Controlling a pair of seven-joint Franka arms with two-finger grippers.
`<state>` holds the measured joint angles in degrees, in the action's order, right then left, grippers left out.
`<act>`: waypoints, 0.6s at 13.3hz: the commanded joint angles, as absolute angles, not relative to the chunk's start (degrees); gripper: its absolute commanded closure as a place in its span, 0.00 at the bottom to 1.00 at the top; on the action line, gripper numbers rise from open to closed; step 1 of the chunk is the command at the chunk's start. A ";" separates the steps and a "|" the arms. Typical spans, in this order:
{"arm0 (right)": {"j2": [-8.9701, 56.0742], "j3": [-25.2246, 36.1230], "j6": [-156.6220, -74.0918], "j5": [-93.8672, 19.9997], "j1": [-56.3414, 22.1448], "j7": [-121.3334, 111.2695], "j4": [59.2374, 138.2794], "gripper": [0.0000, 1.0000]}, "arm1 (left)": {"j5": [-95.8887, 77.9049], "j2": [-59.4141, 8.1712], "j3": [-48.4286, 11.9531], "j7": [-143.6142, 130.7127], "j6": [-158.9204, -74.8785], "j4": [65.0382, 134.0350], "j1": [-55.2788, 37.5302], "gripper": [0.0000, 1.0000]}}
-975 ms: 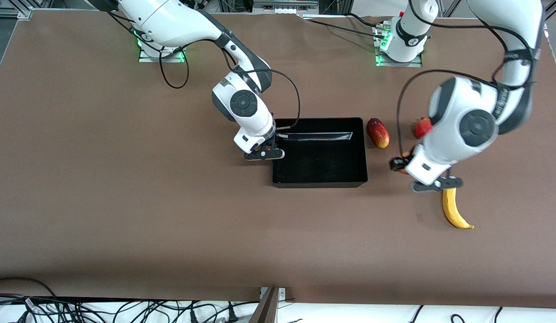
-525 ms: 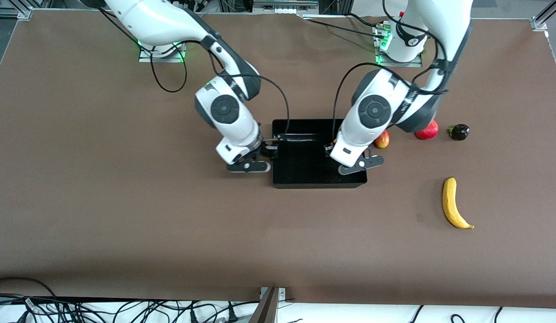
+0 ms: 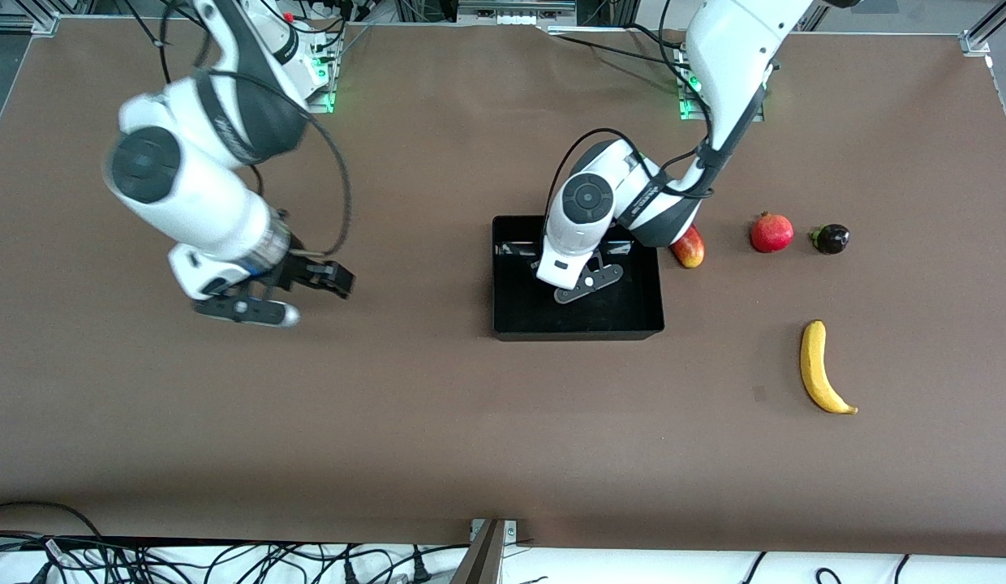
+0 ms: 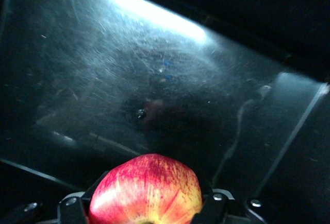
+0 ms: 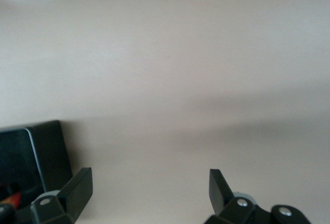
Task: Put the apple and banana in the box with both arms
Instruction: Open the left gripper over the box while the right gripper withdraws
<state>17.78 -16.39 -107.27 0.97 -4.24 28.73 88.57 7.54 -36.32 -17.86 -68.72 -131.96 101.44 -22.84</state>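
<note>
My left gripper is inside the black box, mostly hidden under its own wrist. In the left wrist view it is shut on the apple, red with yellow blotches, held just above the box's glossy floor. The apple does not show in the front view. The banana lies on the table toward the left arm's end, nearer the front camera than the box. My right gripper is open and empty over bare table toward the right arm's end; its wrist view shows a corner of the box.
A red-yellow mango lies right beside the box toward the left arm's end. A red pomegranate and a small dark fruit lie farther along in the same row. The table is brown.
My left gripper has carried the apple from the fruit row into the box. My right arm has swung away from the box's edge toward its own end of the table.
</note>
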 commanded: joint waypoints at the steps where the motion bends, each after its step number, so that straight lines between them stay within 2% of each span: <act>1: 11.97 -13.65 -102.24 -0.79 -1.32 22.09 91.14 0.00 | 12.21 -39.80 -18.02 -71.28 -133.42 101.16 -23.99 1.00; 5: 6.43 -4.86 -94.59 -3.60 -1.41 9.62 91.40 0.00 | 14.15 -41.31 -18.19 -71.89 -133.86 102.13 -24.43 1.00; 8: 0.55 -1.15 -93.34 -3.52 -1.32 5.28 96.04 0.00 | 14.24 -41.92 -18.28 -71.81 -133.86 102.13 -24.61 1.00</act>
<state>5.88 -2.52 -93.37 -2.52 -1.30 7.96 90.58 12.59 -39.65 -18.18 -70.54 -133.00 101.45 -24.10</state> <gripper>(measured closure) 0.000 0.330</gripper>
